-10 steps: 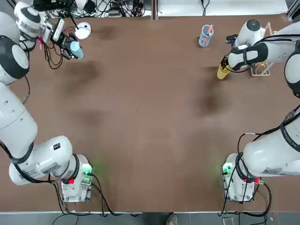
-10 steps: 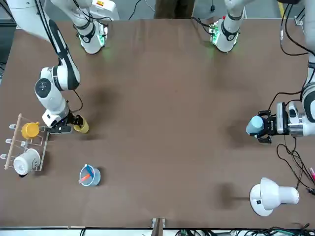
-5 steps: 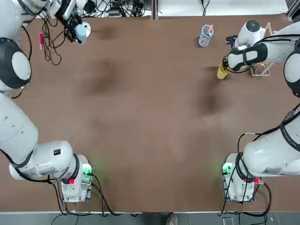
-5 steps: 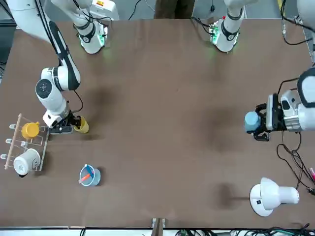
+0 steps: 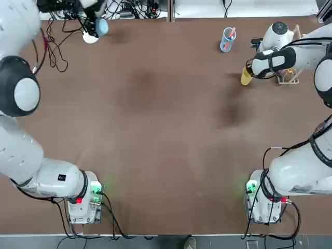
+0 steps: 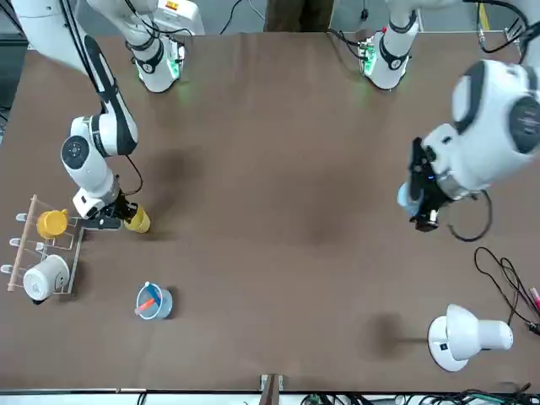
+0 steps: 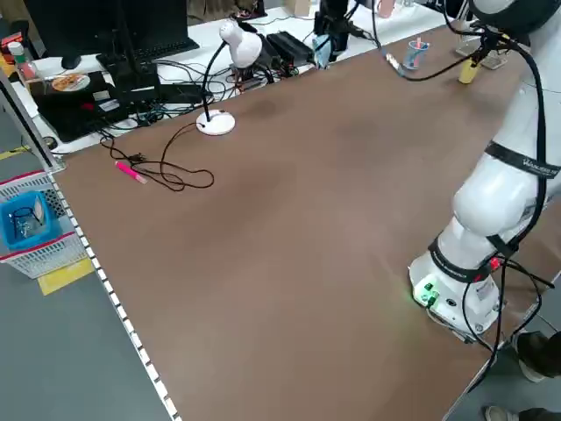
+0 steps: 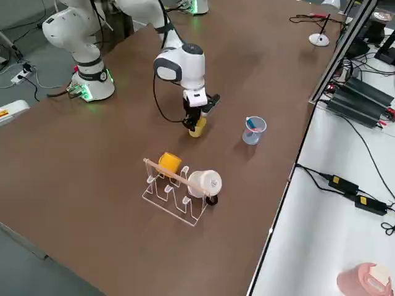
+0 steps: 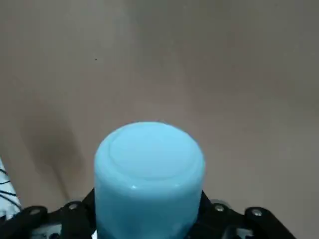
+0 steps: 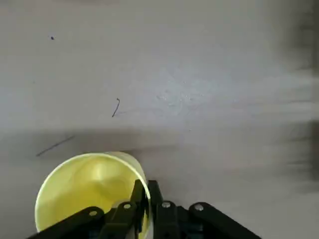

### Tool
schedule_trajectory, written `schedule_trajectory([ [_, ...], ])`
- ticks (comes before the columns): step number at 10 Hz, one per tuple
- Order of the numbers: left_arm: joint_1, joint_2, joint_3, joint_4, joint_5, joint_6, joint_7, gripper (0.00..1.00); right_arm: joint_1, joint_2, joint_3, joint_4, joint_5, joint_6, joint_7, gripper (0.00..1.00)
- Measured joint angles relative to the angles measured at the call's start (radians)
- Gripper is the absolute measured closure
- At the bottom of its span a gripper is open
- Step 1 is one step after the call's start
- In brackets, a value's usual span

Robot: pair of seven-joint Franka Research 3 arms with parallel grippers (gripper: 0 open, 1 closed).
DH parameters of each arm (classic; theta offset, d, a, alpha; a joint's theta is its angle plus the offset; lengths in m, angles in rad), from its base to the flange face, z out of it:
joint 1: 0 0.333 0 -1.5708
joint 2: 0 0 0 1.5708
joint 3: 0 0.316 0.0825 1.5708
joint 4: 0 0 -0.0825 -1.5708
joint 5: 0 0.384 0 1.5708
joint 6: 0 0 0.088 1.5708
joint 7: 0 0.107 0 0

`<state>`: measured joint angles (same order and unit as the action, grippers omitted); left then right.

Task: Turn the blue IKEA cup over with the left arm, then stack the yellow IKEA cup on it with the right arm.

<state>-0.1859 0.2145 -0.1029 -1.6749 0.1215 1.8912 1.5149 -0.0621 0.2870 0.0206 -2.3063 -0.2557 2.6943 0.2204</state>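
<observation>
Your right gripper (image 10: pixel 149 194) is pinched shut on the wall of the yellow cup (image 10: pixel 92 189), one finger inside; your left gripper (image 9: pixel 149 219) clasps the blue cup (image 9: pixel 149 174). Beyond, the clear-blue tumbler (image 5: pixel 227 40) holds sticks (image 8: pixel 252 125); bare brown tabletop (image 5: pixel 155 129) lies between the arms.

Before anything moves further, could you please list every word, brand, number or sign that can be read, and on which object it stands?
No text can be read with certainty.
White mug: dark marking, too small to read.
Robot's left arm and right arm: small marks, too small to read.
Blue cup and yellow cup: no lettering shows.
</observation>
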Motion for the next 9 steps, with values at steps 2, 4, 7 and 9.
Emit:
schedule_trajectory([
  [2,-0.131,0.025,-0.003,-0.001,0.225,0.01,-0.188,0.32,0.001,-0.003,0.02,0.063,0.0,-0.139,0.015,0.95],
  [4,-0.241,0.072,-0.005,-0.006,0.378,0.01,-0.343,0.32,0.01,-0.032,0.077,0.167,0.019,-0.327,0.038,0.95],
  [7,-0.448,0.22,-0.002,0.009,0.62,0.0,-0.547,0.32,0.028,-0.074,0.144,0.217,0.141,-0.375,0.048,0.96],
  [9,-0.584,0.321,0.009,0.043,0.764,-0.09,-0.631,0.32,0.036,-0.077,0.168,0.22,0.185,-0.375,0.058,0.96],
])
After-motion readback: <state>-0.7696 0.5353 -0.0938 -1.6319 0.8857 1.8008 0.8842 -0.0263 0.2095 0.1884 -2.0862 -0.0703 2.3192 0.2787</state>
